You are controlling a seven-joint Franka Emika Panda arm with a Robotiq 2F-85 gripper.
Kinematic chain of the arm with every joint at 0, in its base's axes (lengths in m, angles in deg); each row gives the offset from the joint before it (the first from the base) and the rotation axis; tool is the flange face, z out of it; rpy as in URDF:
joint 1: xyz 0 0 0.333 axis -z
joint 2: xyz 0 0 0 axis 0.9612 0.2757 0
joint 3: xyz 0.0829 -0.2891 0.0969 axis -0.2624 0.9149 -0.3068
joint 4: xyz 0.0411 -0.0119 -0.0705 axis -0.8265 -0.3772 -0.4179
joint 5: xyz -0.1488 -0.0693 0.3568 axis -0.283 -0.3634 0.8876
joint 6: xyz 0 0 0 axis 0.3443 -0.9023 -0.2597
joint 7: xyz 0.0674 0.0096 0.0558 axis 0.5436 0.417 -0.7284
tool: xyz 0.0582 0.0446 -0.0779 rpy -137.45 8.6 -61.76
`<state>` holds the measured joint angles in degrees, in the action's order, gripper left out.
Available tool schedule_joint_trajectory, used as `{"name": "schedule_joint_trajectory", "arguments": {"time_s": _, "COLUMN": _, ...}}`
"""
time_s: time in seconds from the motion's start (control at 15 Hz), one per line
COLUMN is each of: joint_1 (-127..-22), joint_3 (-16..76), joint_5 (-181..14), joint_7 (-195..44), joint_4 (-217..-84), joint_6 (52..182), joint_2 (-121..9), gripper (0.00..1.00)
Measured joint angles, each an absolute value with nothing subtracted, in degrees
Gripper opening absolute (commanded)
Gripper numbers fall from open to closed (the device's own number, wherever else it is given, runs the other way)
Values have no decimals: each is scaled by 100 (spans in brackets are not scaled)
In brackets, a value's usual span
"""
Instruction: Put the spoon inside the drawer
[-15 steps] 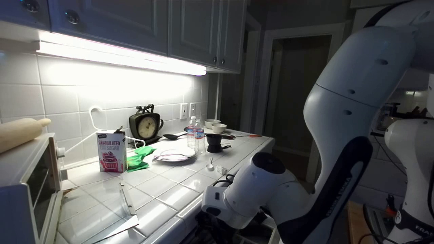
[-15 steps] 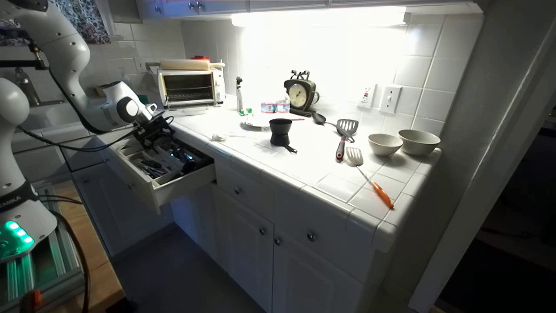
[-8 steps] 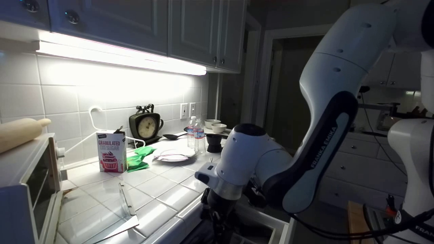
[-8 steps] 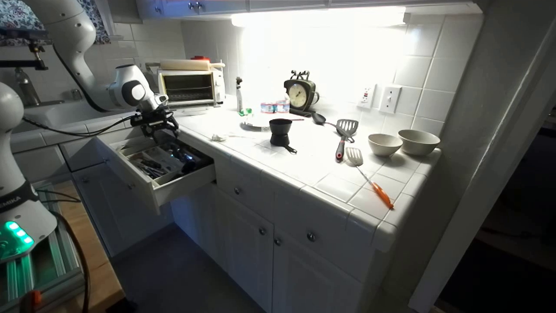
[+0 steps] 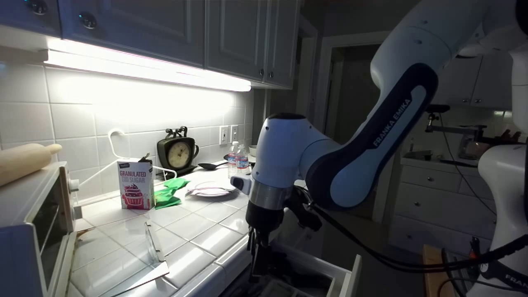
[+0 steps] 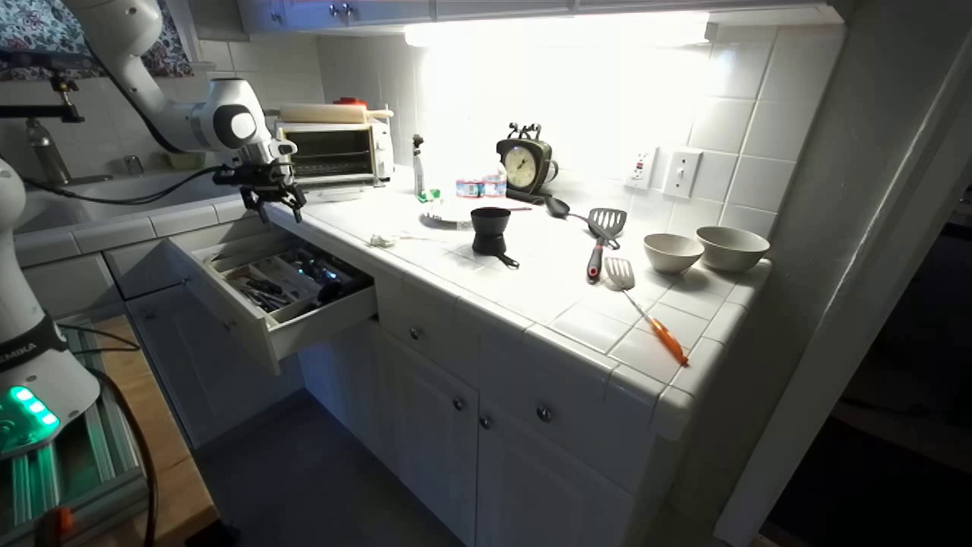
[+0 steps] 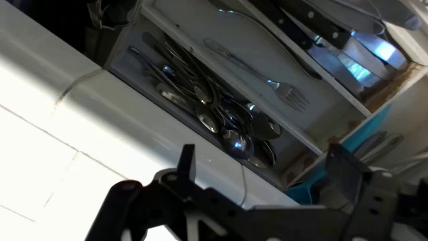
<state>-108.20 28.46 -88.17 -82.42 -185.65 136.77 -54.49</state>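
White drawer (image 6: 323,327), standing open below the tabletop edge (image 7: 143,124); my fingers (image 7: 342,172), apart, hang above both, with clear air beneath.

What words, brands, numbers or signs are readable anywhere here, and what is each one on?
"GRANULATED": on the sugar box.
"SUGAR": below it, same box.
"FRANKA EMIKA": on the robot's arm.
"FRAN": on the robot's base, cut off by the picture's edge.
"EMIKA": same base, likewise cut off.
Too small or blurred: bottle labels, round dial, other box print.
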Motion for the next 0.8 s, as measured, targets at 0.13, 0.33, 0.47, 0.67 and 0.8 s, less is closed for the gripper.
{"name": "schedule_joint_trajectory", "arguments": {"time_s": 0.13, "joint_1": -10478, "joint_3": 2458, "joint_5": -8816, "joint_7": -8001, "joint_4": -18548, "joint_6": 13524, "joint_2": -5626, "gripper": 100}}
{"name": "schedule_joint_trajectory", "arguments": {"time_s": 0.33, "joint_1": -10140, "joint_3": 2088, "joint_5": -8817, "joint_7": -7597, "joint_4": -18542, "joint_6": 13357, "joint_2": -5820, "gripper": 100}}
{"name": "schedule_joint_trajectory", "arguments": {"time_s": 0.47, "joint_1": -9991, "joint_3": 1932, "joint_5": -8817, "joint_7": -7398, "joint_4": -18544, "joint_6": 13299, "joint_2": -5943, "gripper": 100}}
{"name": "schedule_joint_trajectory", "arguments": {"time_s": 0.67, "joint_1": -9840, "joint_3": 1787, "joint_5": -8830, "joint_7": -7304, "joint_4": -18555, "joint_6": 13264, "joint_2": -6102, "gripper": 100}}
{"name": "schedule_joint_trajectory", "arguments": {"time_s": 0.8, "joint_1": -9750, "joint_3": 1711, "joint_5": -8830, "joint_7": -7304, "joint_4": -18576, "joint_6": 13263, "joint_2": -6202, "gripper": 100}}
